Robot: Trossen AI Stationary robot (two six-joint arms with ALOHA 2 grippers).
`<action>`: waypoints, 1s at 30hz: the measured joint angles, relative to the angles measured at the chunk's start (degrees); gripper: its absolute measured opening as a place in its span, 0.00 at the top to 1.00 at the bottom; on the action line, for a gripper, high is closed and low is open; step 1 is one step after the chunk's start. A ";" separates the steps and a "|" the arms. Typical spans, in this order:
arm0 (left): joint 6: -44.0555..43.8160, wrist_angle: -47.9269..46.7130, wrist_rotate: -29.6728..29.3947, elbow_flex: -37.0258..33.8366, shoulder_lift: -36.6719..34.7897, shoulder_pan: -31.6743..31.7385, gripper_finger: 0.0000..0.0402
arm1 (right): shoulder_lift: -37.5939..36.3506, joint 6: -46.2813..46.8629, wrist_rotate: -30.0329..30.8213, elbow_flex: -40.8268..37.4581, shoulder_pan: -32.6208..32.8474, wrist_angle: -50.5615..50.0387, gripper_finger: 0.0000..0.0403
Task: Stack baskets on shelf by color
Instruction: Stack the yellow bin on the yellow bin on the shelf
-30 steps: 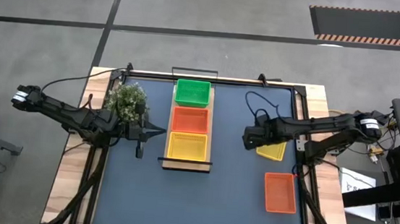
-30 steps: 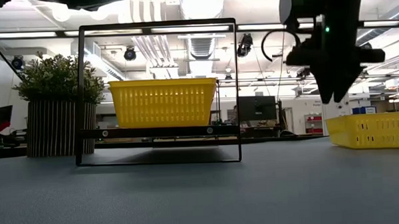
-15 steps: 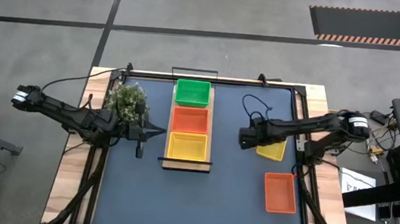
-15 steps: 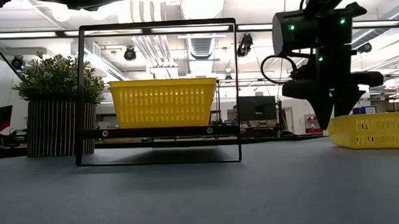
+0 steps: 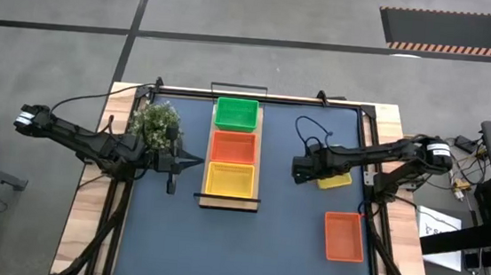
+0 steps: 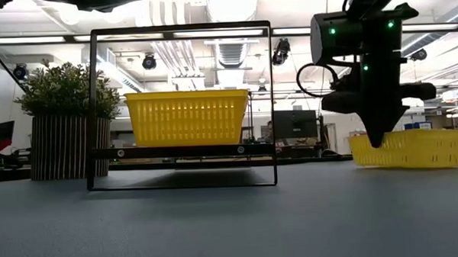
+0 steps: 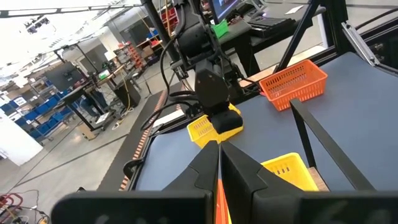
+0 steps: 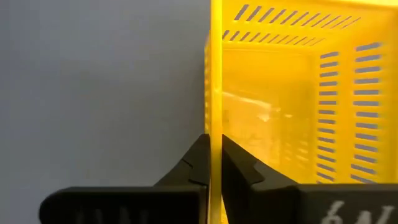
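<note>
Right hand (image 8: 211, 163) is now being clamped onto the loose yellow basket (image 6: 404, 149) wall, basket getting dragged a bit shelfward, so the pickup is finally underway; shelf (image 5: 228, 202) is sitting well off.

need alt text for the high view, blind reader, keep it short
Seen from above, the right gripper clamps the edge of a yellow basket on the dark blue table, right of a wooden shelf holding green, orange and yellow baskets in a row. An orange basket lies nearer the front right; the left gripper waits between a potted plant and the shelf.
</note>
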 joint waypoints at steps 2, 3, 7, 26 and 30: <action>0.00 0.02 0.00 0.00 0.00 -0.02 1.00 | -0.33 -1.74 -0.07 1.20 0.00 -0.57 0.97; 0.00 0.01 0.00 0.00 0.00 -0.01 1.00 | -0.41 -2.81 -0.08 2.16 0.00 -0.99 0.97; 0.00 0.00 0.00 0.00 0.05 -0.01 1.00 | -0.15 -8.70 0.08 7.90 0.59 -4.63 0.98; 0.00 0.03 0.00 0.00 0.00 -0.01 1.00 | 5.85 -41.12 9.04 42.25 14.47 -5.25 0.98; 0.44 0.02 0.00 0.00 0.00 0.00 1.00 | 11.30 -48.53 9.03 49.23 15.98 -5.67 0.98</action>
